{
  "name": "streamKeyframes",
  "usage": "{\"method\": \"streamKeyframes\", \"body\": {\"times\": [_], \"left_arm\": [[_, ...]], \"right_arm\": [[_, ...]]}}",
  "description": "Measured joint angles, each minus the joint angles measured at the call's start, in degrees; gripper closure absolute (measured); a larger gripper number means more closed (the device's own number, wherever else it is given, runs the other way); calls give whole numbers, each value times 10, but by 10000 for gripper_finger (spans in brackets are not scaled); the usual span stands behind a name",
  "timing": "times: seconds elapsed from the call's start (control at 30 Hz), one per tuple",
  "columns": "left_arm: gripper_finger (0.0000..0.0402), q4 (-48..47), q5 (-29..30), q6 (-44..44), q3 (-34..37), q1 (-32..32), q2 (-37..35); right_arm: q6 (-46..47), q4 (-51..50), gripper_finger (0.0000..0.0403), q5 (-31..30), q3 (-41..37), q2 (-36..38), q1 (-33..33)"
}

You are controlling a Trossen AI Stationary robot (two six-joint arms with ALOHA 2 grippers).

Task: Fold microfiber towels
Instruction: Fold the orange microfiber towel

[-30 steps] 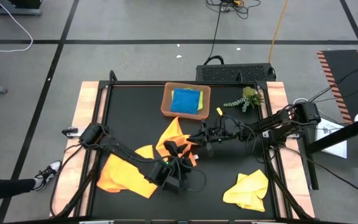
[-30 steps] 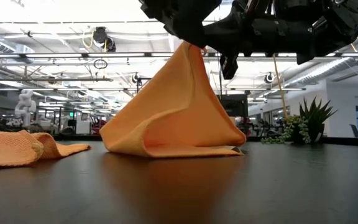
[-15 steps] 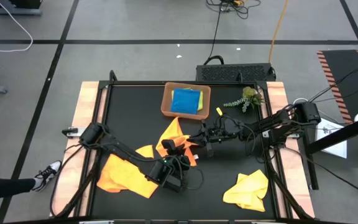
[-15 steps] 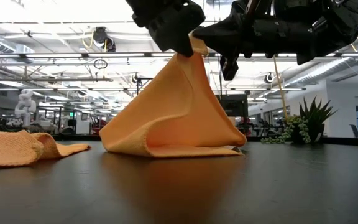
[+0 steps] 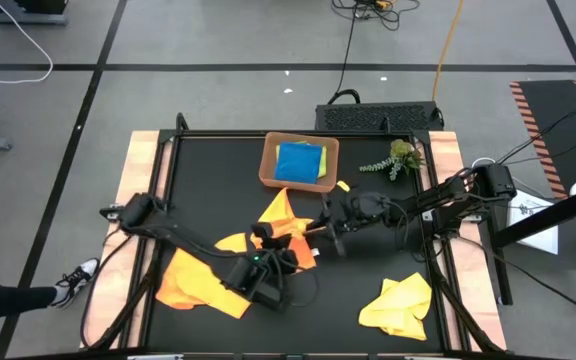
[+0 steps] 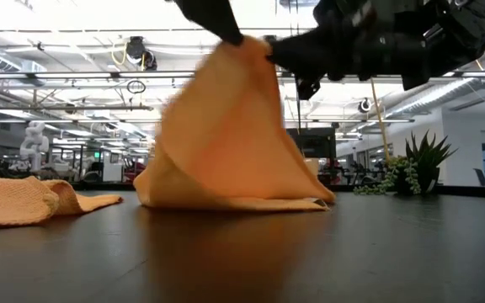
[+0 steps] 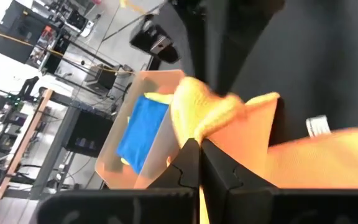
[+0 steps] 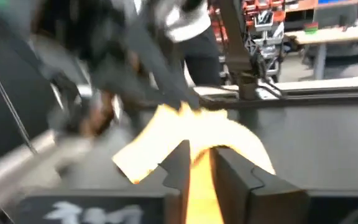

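Both grippers [image 5: 264, 237] [image 5: 325, 212] pinch, apparently, the raised orange towel's [image 6: 234, 135] top edge.

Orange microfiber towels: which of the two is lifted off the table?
The orange microfiber towel at table centre, pulled up into a peak by the left claw. The other orange microfiber towel lies flat near the left edge.

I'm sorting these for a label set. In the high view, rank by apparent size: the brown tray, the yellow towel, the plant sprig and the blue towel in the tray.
1-2. Brown tray and yellow towel: they look alike, not ranked.
3. Blue towel, lying inside the tray.
4. Plant sprig.
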State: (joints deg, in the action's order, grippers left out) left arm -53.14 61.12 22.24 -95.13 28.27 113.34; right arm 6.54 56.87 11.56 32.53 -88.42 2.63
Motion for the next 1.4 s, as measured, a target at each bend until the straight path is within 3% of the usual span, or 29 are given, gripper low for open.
{"method": "streamKeyframes", "body": {"times": [0.2,0.4,0.6,0.87,1.23,1.4], "left_arm": [[400,-30,-1,8,0,22,-35],[401,-42,-4,8,0,27,-48],[401,-43,-8,-1,0,21,-47],[401,-43,-13,-5,0,18,-47],[401,-43,-12,-5,0,18,-47],[401,-41,-11,-5,0,18,-47]], "right_arm": [[-101,-59,272,-61,-13,0,0],[-107,-140,209,-74,-26,0,12],[-105,-177,173,-75,-46,0,30],[-118,-226,172,-176,-84,0,40],[-112,-208,188,-176,-94,-6,36],[-112,-158,188,-174,-94,-55,36]]}}
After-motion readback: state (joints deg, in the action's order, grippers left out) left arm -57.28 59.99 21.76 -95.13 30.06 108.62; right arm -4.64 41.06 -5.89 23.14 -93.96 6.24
